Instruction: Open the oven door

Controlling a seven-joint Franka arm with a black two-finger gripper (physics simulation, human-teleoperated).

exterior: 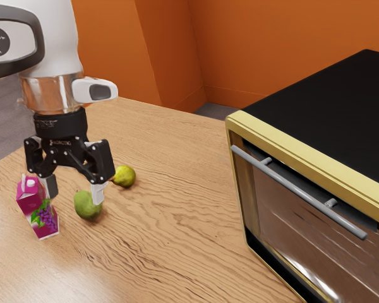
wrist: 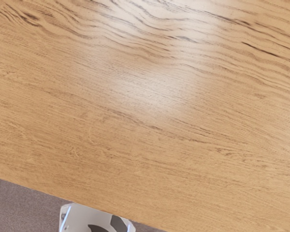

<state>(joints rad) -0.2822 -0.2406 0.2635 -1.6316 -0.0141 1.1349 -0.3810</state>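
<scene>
Fingers (exterior: 97, 193) parted, empty at exterior view's left; judged step: approach, next requiring travel to door handle (exterior: 297, 190), right.

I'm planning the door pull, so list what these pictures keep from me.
Oven, bottom and right side: cut off by the exterior view's edges.
Oven's inside: exterior view, masked by the glossy door.
Part of the green fruit: exterior view, behind a fingertip.
White body's remainder: wrist view, lower edge.

On the table (exterior: 170, 246), a yellow-green pear (exterior: 125, 177) lies nearest the far edge. A green fruit (exterior: 85, 206) comes next, then an upright purple carton (exterior: 43, 221).
</scene>
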